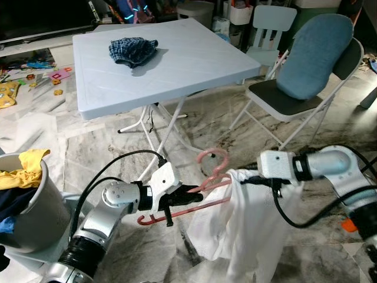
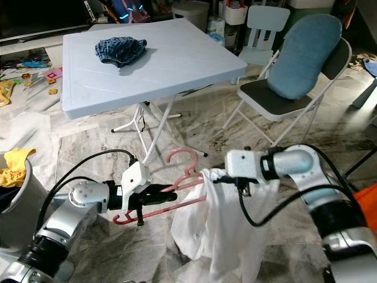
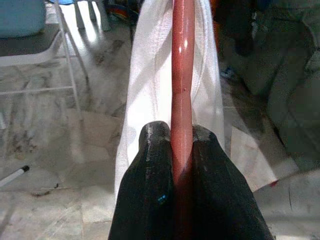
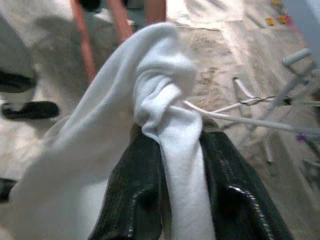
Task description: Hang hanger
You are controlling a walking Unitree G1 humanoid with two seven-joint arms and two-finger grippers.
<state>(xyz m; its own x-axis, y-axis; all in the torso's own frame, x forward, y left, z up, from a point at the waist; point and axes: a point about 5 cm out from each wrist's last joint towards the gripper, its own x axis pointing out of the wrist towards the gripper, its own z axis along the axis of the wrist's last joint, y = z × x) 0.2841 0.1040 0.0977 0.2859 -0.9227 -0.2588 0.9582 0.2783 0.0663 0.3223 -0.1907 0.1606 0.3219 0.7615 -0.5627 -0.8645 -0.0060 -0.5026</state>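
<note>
Left wrist view has the left gripper (image 3: 182,150) clamped on the pink hanger (image 1: 203,186), held above the marble floor (image 1: 118,141). The right gripper (image 4: 180,150) pinches the white garment (image 1: 247,230), seemingly draped over one hanger end.

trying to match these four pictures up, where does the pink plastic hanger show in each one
Left eye view: the pink plastic hanger sits low centre, between the two grippers.
Right eye view: low centre again, slightly further left.
Left wrist view: its bar runs straight up the middle, clamped by the left gripper.
Right wrist view: pink bars cross the top, beyond the right gripper.
Shared landmark: the white cloth garment draped on the hanger.
</note>
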